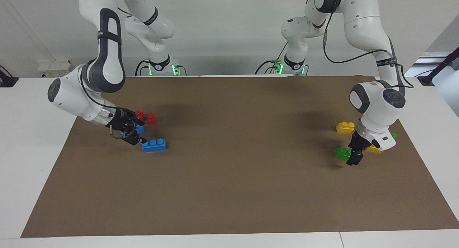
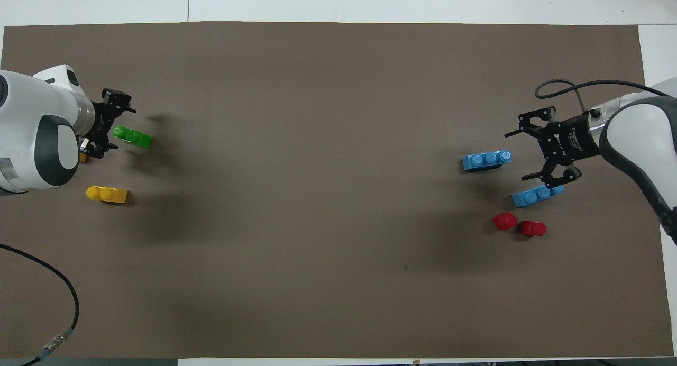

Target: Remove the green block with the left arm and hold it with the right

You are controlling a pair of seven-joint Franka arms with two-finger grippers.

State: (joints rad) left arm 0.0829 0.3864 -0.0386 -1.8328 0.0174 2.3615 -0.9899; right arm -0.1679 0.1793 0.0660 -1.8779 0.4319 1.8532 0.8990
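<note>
**Both grippers spread, green block loose near the left arm's end of the counter**

At the left arm's end of the counter, the left gripper [image 2: 108, 125] is spread wide around the stud end of the green block [image 2: 133, 137], its fingers [image 1: 353, 158] apart on either side and pinching nothing. The green block lies on the brown mat [image 2: 317, 249], close to that short edge and about midway between the counter's long edges. A yellow brick [image 2: 107, 194] sits nearer the robots beside it, and another yellow brick [image 1: 374, 149] is mostly hidden under the wrist.

The step in hand looks like the left gripper's work on the green block. To do it well, I judge the fingers should close squarely across the block's narrow width, not along its length, and low enough to catch the body rather than the 2 studs.

The block's long axis runs roughly along the counter's length, tilted slightly, with one end toward the left gripper and the other toward the counter's middle. Its studs face up.

At the right arm's end, the right gripper [image 2: 550, 152] hovers spread open over the gap between 2 blue bricks [image 2: 486, 160], holding nothing. 2 red pieces [image 2: 518, 224] lie nearer the robots there.
</note>
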